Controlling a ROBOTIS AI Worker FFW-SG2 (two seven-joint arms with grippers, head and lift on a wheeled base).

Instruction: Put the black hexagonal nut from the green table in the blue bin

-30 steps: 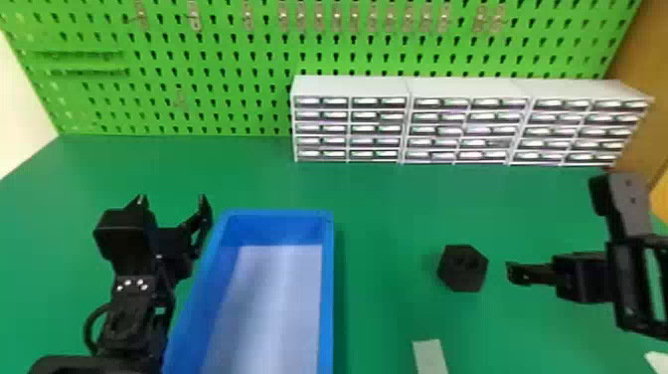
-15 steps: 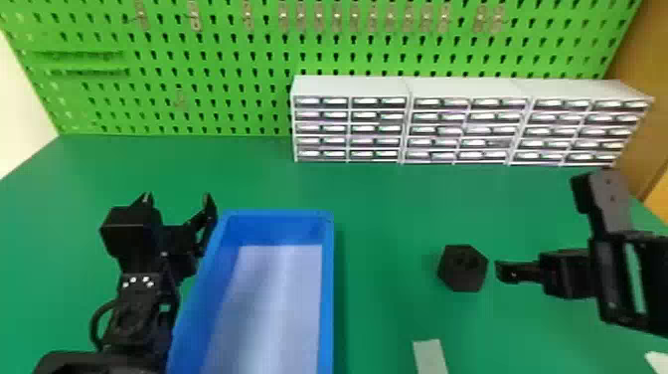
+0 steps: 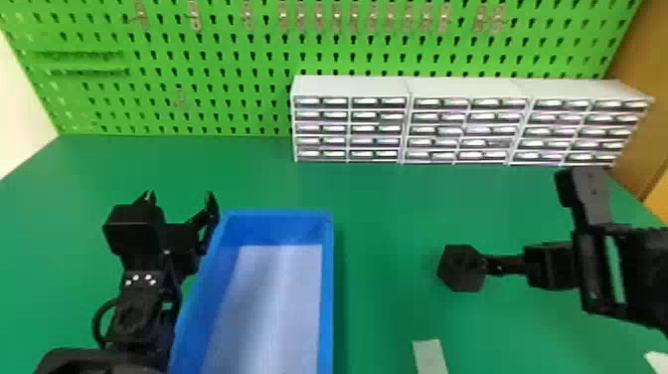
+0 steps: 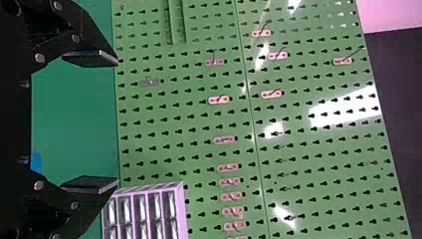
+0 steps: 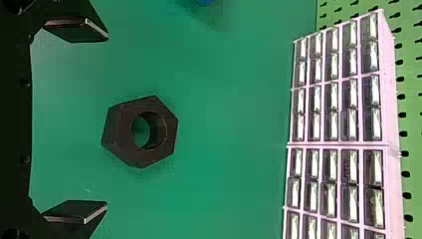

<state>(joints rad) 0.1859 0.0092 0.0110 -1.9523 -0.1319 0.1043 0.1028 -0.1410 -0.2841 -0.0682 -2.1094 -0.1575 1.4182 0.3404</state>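
Black hexagonal nut: lying flat on the green table [image 3: 392, 209], over on the right-hand side, its round hole facing up. The black hexagonal nut [image 3: 462, 268] is well apart from the bin.
Right gripper: reaching in from the right edge, right by the nut. The right gripper [image 3: 529, 224] has its jaws wide. Seen from its wrist, the nut sits in line with the gap, a touch beyond the tips, with green tabletop showing between it and either finger.
Left gripper: over by the bin's far left corner. The left gripper [image 3: 180, 199] has its jaws wide too, nothing in them; one finger overlaps the rim from the head view, and I can't tell if they touch.
Blue bin: long side running away from the robot, pale floor showing. The blue bin [image 3: 326, 298] stands between the left gripper and the nut.
Drawer cabinets: three white ones in a row at the back, small clear-fronted drawers. The drawer cabinets [image 3: 350, 87] stand before the green pegboard [image 3: 238, 64], which carries metal hooks [image 3: 195, 16].
Pale strip: on the table nearer the robot. The pale strip [image 3: 430, 355] lies between bin and right gripper.
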